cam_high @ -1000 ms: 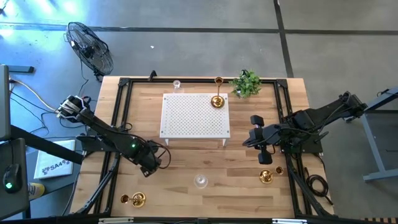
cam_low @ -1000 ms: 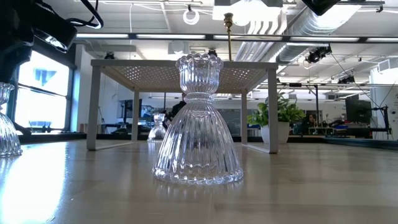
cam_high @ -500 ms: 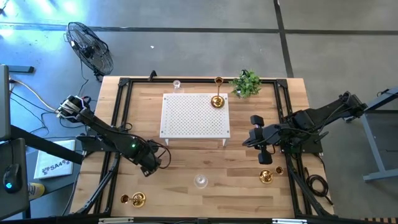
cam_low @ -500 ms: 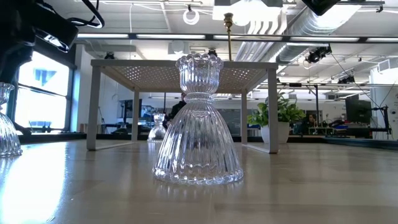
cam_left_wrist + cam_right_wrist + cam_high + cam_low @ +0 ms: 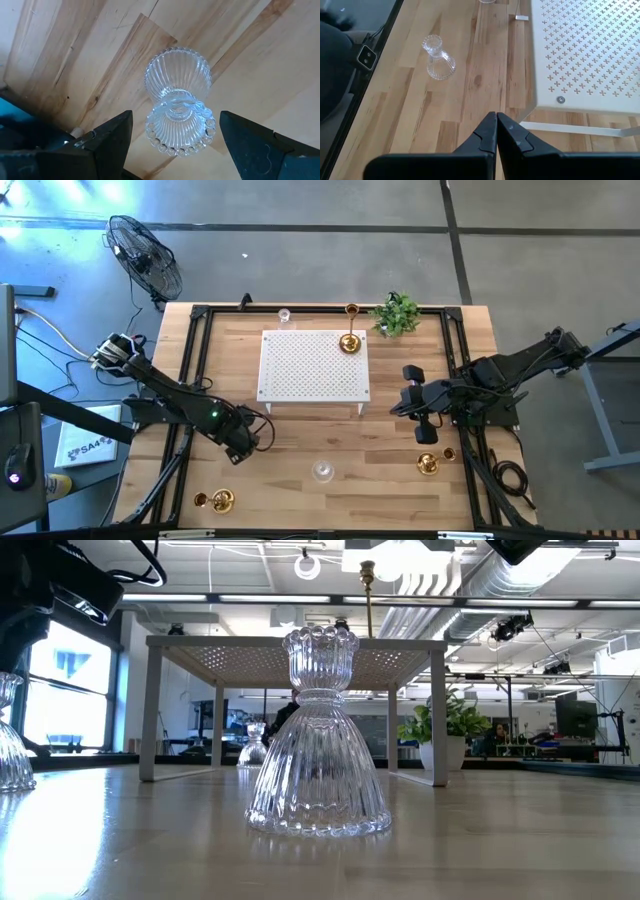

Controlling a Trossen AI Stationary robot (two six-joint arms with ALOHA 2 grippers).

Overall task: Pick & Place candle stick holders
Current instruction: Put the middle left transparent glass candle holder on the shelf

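Platform [image 5: 313,366] mid-table, one holder [image 5: 349,340] on its rear-right corner, plant [image 5: 397,314] behind-right, glass holder [image 5: 322,471] in front.

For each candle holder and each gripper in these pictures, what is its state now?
Left gripper: open, around a glass holder, not closed on it.
Right gripper: shut, empty.
Front glass holder: upright on table.
Gold holder: upright on the white platform.
Gold holder, front left: on table.
Gold holder, front right: on table.

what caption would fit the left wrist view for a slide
Open left gripper poised over a ribbed clear glass candle stick holder standing on the wooden table.
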